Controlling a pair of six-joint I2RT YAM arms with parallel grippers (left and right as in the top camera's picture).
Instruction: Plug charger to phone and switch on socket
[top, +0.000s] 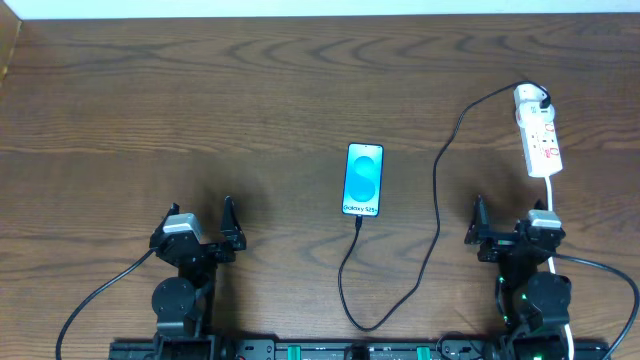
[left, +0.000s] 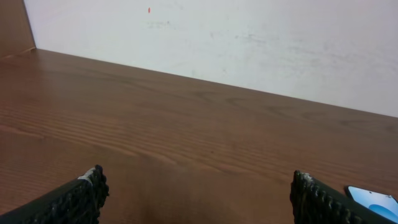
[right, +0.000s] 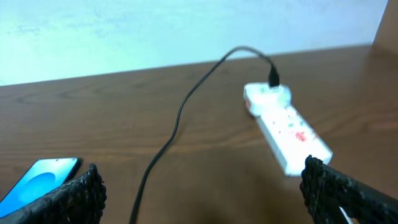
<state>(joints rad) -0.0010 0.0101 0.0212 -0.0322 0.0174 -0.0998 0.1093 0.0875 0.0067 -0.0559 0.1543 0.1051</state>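
The phone (top: 363, 180) lies face up mid-table, its blue screen lit; its edge shows in the left wrist view (left: 373, 198) and in the right wrist view (right: 40, 180). The charger cable (top: 437, 200) runs from its black plug (top: 541, 100), seated in the far end of the socket strip (top: 540, 140), loops toward the front and ends with its tip (top: 360, 222) at the phone's near end; I cannot tell if it is inserted. The left gripper (top: 200, 225) (left: 196, 193) is open and empty at front left. The right gripper (top: 508, 225) (right: 199, 193) is open and empty in front of the strip (right: 286, 127).
The strip's white cord (top: 552, 195) runs toward the front past the right gripper. The black cable (right: 180, 118) crosses the table to the left of the right gripper. A pale wall stands behind the far table edge (left: 249, 90).
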